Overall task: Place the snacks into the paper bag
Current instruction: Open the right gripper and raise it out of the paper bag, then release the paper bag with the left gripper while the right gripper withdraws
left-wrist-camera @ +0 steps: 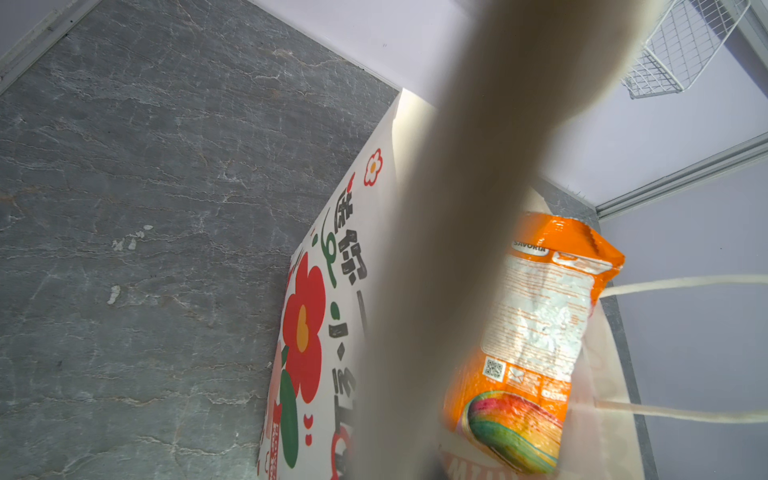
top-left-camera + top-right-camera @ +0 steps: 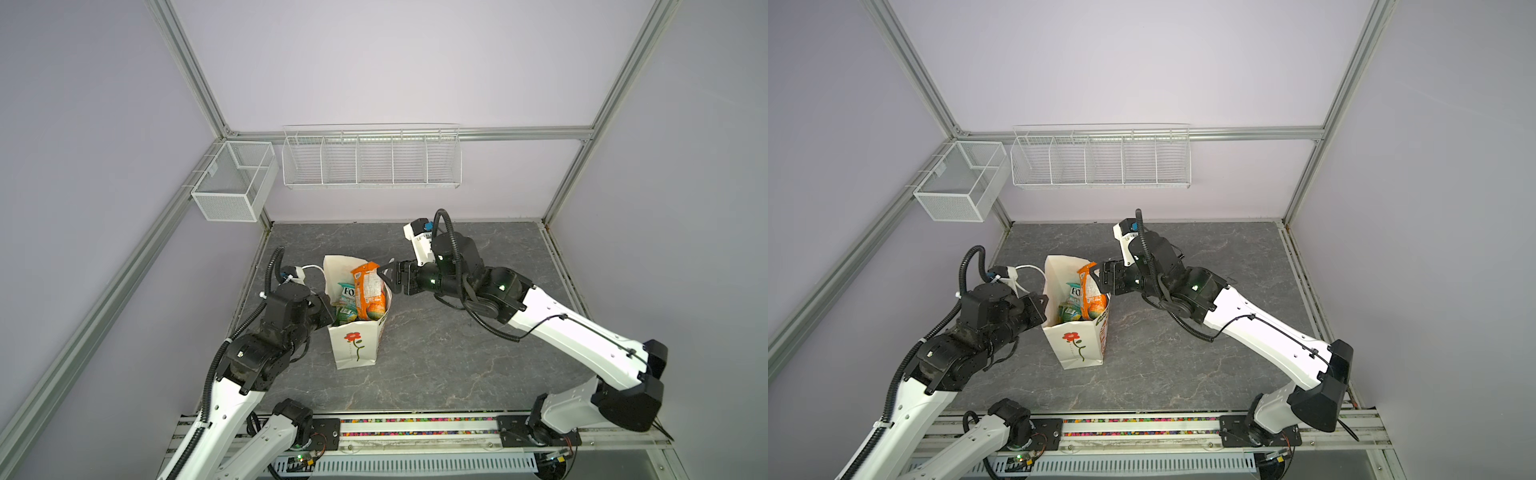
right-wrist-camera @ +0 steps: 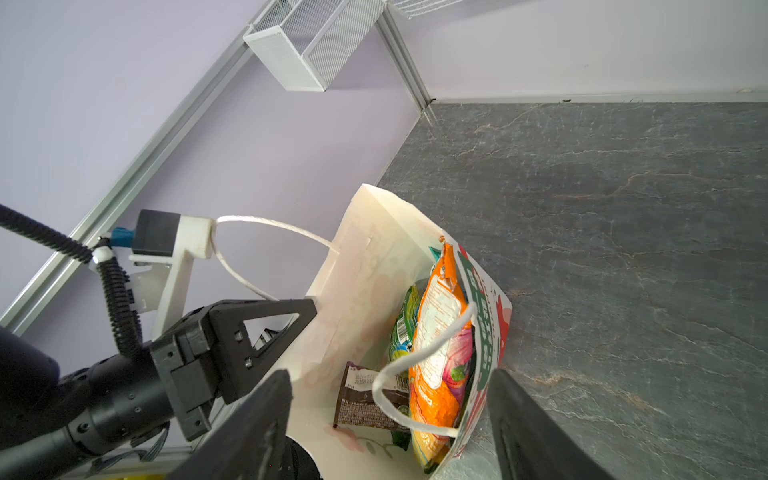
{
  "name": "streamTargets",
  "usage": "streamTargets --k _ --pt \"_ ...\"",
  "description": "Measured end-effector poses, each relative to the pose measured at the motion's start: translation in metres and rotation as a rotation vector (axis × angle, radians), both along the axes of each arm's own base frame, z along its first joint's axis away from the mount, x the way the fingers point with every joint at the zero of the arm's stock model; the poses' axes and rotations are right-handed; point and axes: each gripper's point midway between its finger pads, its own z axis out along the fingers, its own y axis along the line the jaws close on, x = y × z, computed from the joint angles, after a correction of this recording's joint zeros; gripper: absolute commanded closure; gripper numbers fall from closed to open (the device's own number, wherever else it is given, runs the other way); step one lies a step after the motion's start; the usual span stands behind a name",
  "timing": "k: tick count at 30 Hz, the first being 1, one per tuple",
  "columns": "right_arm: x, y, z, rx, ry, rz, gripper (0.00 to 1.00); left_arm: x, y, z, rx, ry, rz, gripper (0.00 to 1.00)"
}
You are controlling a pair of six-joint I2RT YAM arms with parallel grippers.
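The white paper bag [image 2: 357, 345] [image 2: 1075, 345] [image 1: 316, 291] [image 3: 365, 266] with a red flower stands upright on the left half of the table. Inside it, an orange packet [image 2: 368, 291] [image 2: 1090, 291] [image 1: 536, 332] [image 3: 436, 353] leans on the right wall and pokes above the rim. Beside it are a teal FOX'S packet [image 2: 347, 293] [image 2: 1074, 291], a green packet [image 2: 345, 313] [image 3: 405, 328] and a dark brown packet [image 3: 361, 399]. My left gripper [image 2: 331, 309] [image 2: 1044, 305] [image 3: 309, 305] is shut on the bag's left wall. My right gripper [image 2: 382, 276] [image 2: 1099, 276] [image 3: 390, 376] is open just above the right rim, holding nothing.
A white mesh box [image 2: 232, 183] and a white wire basket [image 2: 372, 160] hang on the back walls. One cord handle [image 3: 266, 224] loops by my left wrist camera mount; another cord handle [image 3: 415, 353] droops over the orange packet. The grey stone table [image 2: 457, 353] spreads to the right.
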Motion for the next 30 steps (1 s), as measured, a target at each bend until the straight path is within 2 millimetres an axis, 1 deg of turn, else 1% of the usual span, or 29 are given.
streamTargets --k 1,2,3,5,6,8,10,13,19,24,30 --pt "0.000 0.003 -0.002 0.003 0.008 0.011 0.27 0.001 -0.001 -0.001 0.000 0.002 -0.001 0.97" --pt "0.000 0.006 -0.004 0.006 0.012 0.022 0.30 0.002 -0.002 -0.001 -0.001 0.002 -0.003 0.97" --pt "0.000 0.010 -0.006 0.009 0.017 0.036 0.40 0.002 -0.003 -0.002 -0.001 0.006 -0.005 0.97" --pt "0.002 0.017 -0.011 0.013 0.031 0.056 0.64 0.004 -0.003 -0.002 0.000 0.009 -0.006 0.97" --pt "0.003 0.019 -0.013 0.012 0.037 0.064 0.72 0.004 -0.004 -0.002 0.000 0.009 -0.007 0.97" --pt "0.006 0.023 -0.017 0.012 0.050 0.068 0.86 0.004 -0.004 -0.002 -0.001 0.008 -0.007 0.97" --pt "0.007 0.022 -0.018 0.011 0.051 0.068 0.93 0.005 -0.004 -0.003 0.000 0.010 -0.007 0.97" --pt "0.009 0.021 -0.014 0.012 0.038 0.068 0.93 0.007 -0.005 -0.004 0.002 0.014 -0.007 1.00" --pt "0.016 0.012 -0.014 -0.008 0.021 0.050 0.93 0.014 -0.011 -0.004 -0.001 0.019 -0.015 1.00" --pt "0.029 -0.008 -0.014 -0.042 0.013 0.012 0.93 0.023 -0.017 -0.001 -0.002 0.024 -0.020 1.00" --pt "0.047 -0.040 -0.010 -0.067 0.008 -0.059 0.93 0.038 -0.031 0.001 -0.023 0.023 -0.044 1.00"
